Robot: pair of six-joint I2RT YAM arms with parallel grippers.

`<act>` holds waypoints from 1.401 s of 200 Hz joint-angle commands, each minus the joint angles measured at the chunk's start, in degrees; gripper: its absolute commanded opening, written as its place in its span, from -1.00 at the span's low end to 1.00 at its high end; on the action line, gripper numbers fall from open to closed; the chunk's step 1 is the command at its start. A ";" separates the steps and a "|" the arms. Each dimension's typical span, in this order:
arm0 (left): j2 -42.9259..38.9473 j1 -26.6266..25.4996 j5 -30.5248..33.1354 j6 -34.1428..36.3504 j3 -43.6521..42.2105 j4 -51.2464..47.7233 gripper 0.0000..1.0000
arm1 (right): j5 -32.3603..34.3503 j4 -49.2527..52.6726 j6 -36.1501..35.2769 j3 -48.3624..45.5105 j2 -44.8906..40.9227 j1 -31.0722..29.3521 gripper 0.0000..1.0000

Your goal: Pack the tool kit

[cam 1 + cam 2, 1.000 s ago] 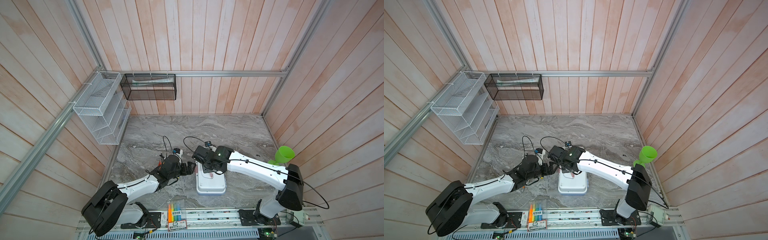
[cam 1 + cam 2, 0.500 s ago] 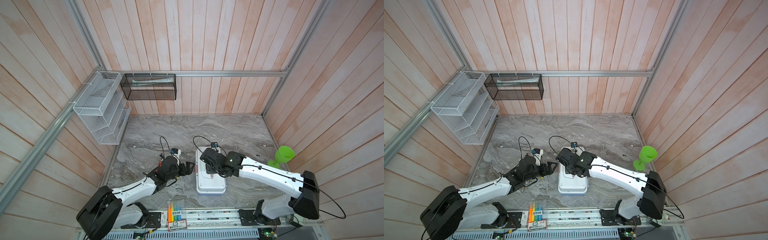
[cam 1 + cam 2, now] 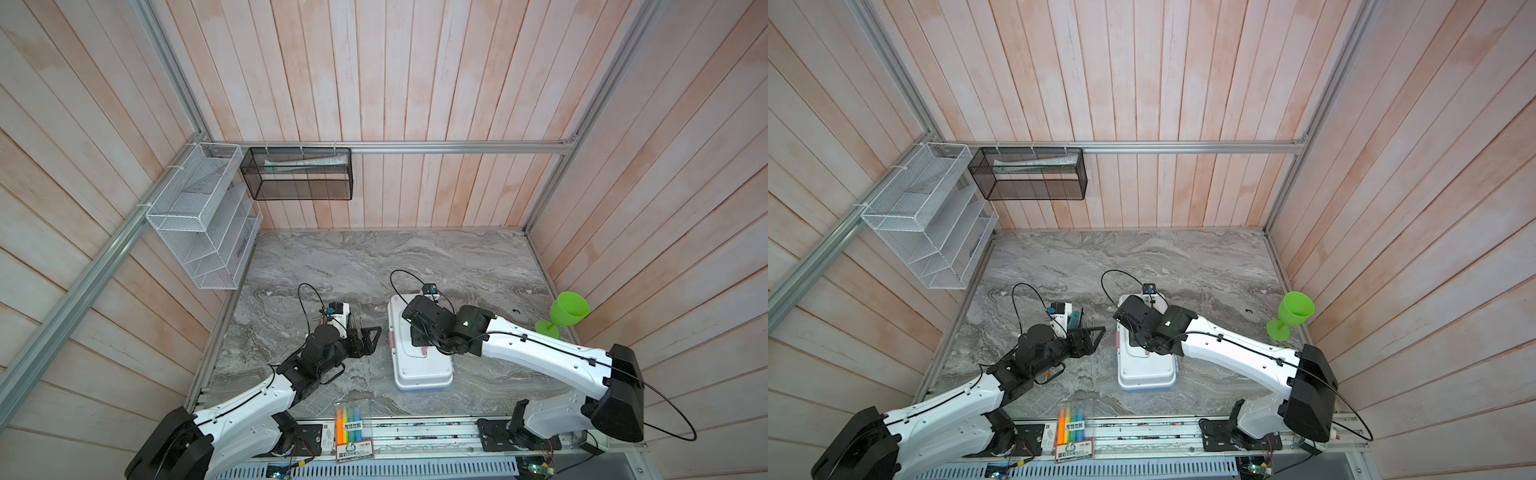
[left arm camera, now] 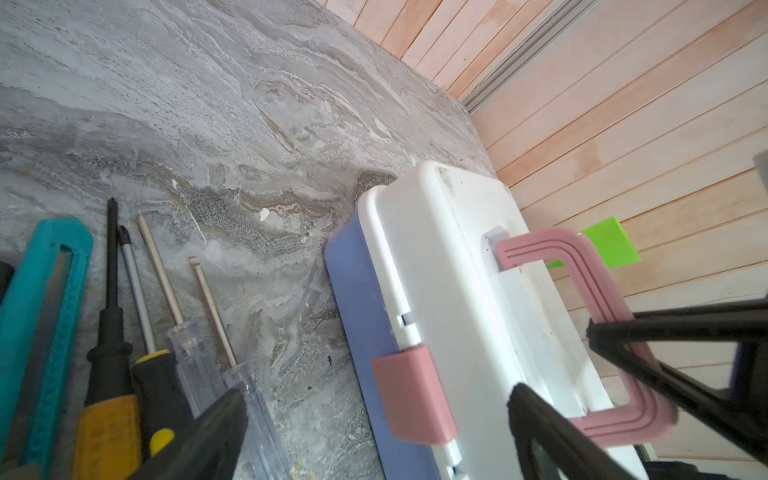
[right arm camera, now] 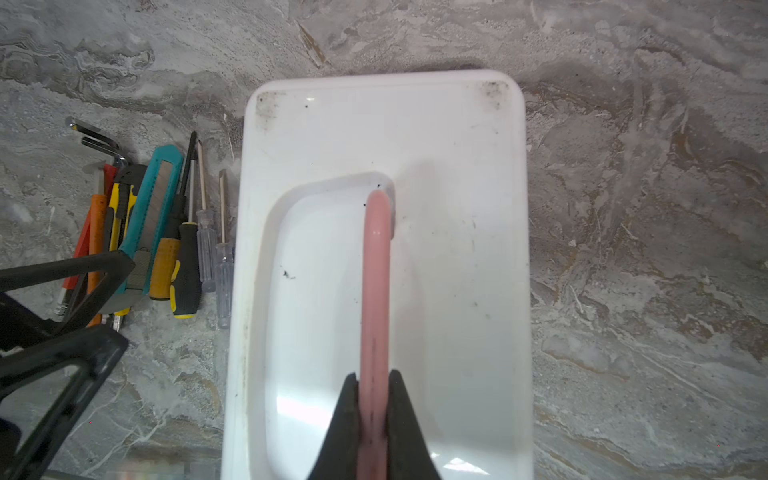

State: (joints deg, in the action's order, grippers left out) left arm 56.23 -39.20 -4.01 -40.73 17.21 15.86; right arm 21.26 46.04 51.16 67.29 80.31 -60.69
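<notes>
Pinching the pink handle point(image 5: 376, 270) from above, the right gripper point(image 5: 373, 384) is clamped on it, over the white case point(image 5: 457, 249) lying on the marble table point(image 3: 415, 257). The left gripper point(image 3: 365, 337) hangs wide apart beside the case, by the loose tools point(image 5: 166, 232).

Plank walls point(image 3: 415, 75), marble tbl point(image 3: 415, 257), wht rack point(image 3: 199, 220), blk basket point(image 3: 299, 189).

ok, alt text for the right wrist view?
The right gripper is shut on the raised pink plastic handle of a white rounded-rectangular plastic case, seen from above on a grey marbled tabletop. Beside the case lie a teal utility knife, a yellow-and-black-handled screwdriver and two clear-handled screwdrivers.
</notes>
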 commanded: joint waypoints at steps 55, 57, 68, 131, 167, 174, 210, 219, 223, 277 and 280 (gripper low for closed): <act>-8.99 -0.35 -4.00 5.53 -2.18 -0.87 0.99 | -3.26 -11.26 -3.72 -2.32 -4.70 0.13 -1.00; -9.13 -0.37 -4.28 5.63 -2.16 -0.77 0.99 | -3.62 -11.90 -4.05 -2.33 -4.85 0.17 -1.00; -10.11 -0.35 -5.66 6.06 -2.09 -1.04 0.99 | -4.86 -15.04 -5.81 -2.17 -5.23 0.13 -1.00; -15.92 -0.36 -1.59 6.00 1.06 -11.45 0.99 | -14.76 -31.11 -16.96 -6.40 -6.46 5.95 -1.00; -16.60 -0.35 -1.14 4.94 4.58 -16.42 0.99 | -29.84 -46.21 -17.43 -14.91 -7.01 14.04 -1.00; -16.19 -0.35 -2.07 4.85 5.53 -17.35 0.99 | -32.91 -49.79 -16.64 -17.10 -7.70 15.78 -1.00; -11.23 -0.70 -3.06 2.86 11.29 -21.25 0.99 | -43.88 -60.82 -12.05 -29.28 -14.08 25.80 -1.00; -9.95 -1.39 -2.35 2.53 12.06 -21.01 0.99 | -46.20 -61.72 -11.55 -31.56 -15.80 28.72 -1.00; -9.33 -1.87 -1.84 2.42 12.29 -20.68 1.00 | -47.54 -61.64 -11.52 -32.60 -16.64 30.46 -1.00; 5.27 -8.49 1.11 2.97 16.98 -15.24 1.00 | -51.69 -56.41 -12.55 -39.97 -24.37 43.95 -1.00; 6.02 -8.72 1.07 3.06 17.46 -15.27 0.99 | -51.65 -56.11 -12.57 -40.32 -24.60 44.48 -1.00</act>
State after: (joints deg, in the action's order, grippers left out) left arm 56.99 -46.19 -4.60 -37.95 30.85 -1.08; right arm -27.22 -9.17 39.46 29.28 58.43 -19.68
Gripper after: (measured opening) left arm 0.997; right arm 0.086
